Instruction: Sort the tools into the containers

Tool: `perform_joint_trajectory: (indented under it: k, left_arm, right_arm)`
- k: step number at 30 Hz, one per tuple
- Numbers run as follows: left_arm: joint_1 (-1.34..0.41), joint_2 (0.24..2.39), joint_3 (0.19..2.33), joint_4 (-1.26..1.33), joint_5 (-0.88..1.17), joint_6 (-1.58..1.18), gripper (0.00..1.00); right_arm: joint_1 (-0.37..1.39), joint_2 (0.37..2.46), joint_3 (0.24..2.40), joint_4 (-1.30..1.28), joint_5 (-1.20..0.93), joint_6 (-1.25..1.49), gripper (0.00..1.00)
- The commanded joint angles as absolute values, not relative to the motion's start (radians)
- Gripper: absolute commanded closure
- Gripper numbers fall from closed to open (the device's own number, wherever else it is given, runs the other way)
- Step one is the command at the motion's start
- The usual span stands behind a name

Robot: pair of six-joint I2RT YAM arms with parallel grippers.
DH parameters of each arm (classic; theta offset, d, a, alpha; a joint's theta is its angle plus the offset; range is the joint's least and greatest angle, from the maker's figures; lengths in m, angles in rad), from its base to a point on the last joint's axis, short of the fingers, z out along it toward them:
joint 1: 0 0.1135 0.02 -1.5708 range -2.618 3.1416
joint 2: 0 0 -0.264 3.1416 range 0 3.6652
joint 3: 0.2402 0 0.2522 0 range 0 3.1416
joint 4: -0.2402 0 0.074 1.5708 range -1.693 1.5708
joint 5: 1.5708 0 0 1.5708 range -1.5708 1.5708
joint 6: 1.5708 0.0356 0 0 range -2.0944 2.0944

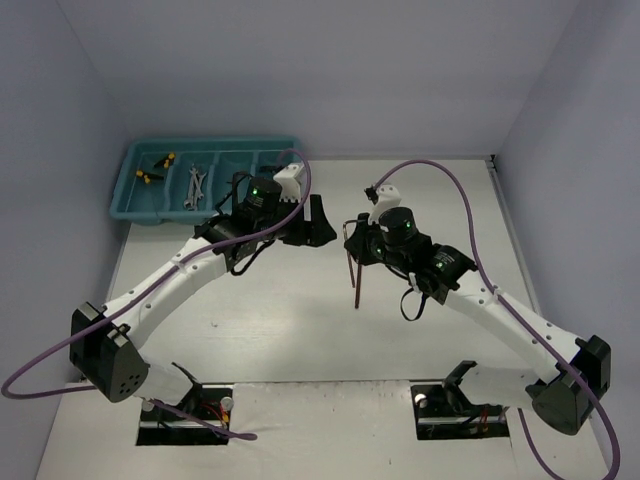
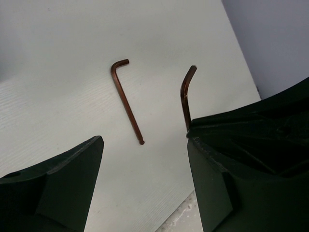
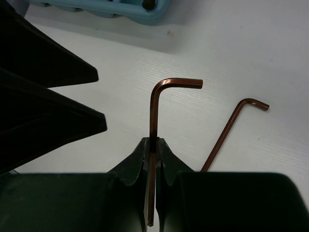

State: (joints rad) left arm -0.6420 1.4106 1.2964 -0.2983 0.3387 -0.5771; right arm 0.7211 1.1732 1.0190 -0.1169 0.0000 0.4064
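Note:
A dark red L-shaped key (image 3: 154,111) is pinched by its long arm in my right gripper (image 3: 152,141), which is shut on it; the bent end sticks out ahead, above the table. Below it a second key (image 3: 231,133) lies flat on the white table. The left wrist view shows both: the lying key (image 2: 126,101) ahead of my open, unloaded left gripper (image 2: 145,137), and the held key (image 2: 186,96) beside its right finger. The teal tray (image 1: 128,190) sits at the far left, holding yellow-and-black pieces (image 1: 155,168) and silver wrenches (image 1: 195,185). The two grippers (image 1: 318,228) (image 1: 352,233) hang close together mid-table.
Grey walls enclose the table on three sides. The left gripper's dark fingers (image 3: 53,92) fill the left of the right wrist view, with the tray's near wall (image 3: 96,10) beyond them. Purple cables loop over both arms.

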Motion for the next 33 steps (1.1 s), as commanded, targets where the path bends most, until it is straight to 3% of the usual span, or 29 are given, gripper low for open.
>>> perform_joint_trajectory:
  k: [1,12,15,18,20,23,26,28,33]
  left_arm:
    - [-0.654,1.403,1.321,-0.117,0.383,-0.663,0.34]
    - [-0.686,1.465,1.308,-0.020,0.357,-0.727,0.50]
    - [-0.694,1.475,1.309,-0.017,0.341,-0.734,0.63]
    - [-0.692,1.471,1.312,-0.018,0.316,-0.727,0.90]
    - [-0.691,1.474,1.328,-0.027,0.292,-0.715,0.98]
    - [-0.685,1.481,1.354,-0.054,0.274,-0.681,1.00]
    - [-0.650,1.493,1.396,-0.108,0.253,-0.621,1.00]
    - [-0.603,1.504,1.428,-0.159,0.237,-0.559,1.00]
    - [-0.405,1.562,1.519,-0.241,0.243,-0.436,1.00]
  right_arm:
    - [0.730,1.151,1.074,-0.019,-0.050,0.383,1.00]
    - [0.732,1.166,1.089,0.023,-0.066,0.383,1.00]
    - [0.732,1.172,1.097,0.033,-0.065,0.381,1.00]
    - [0.733,1.184,1.106,0.036,-0.060,0.379,1.00]
    - [0.732,1.194,1.110,0.038,-0.054,0.376,0.97]
    - [0.730,1.217,1.118,0.038,-0.036,0.369,0.80]
    - [0.729,1.235,1.121,0.037,-0.006,0.361,0.47]
    - [0.727,1.235,1.117,0.035,0.016,0.362,0.39]
    - [0.686,1.221,1.071,0.026,0.062,0.375,0.35]
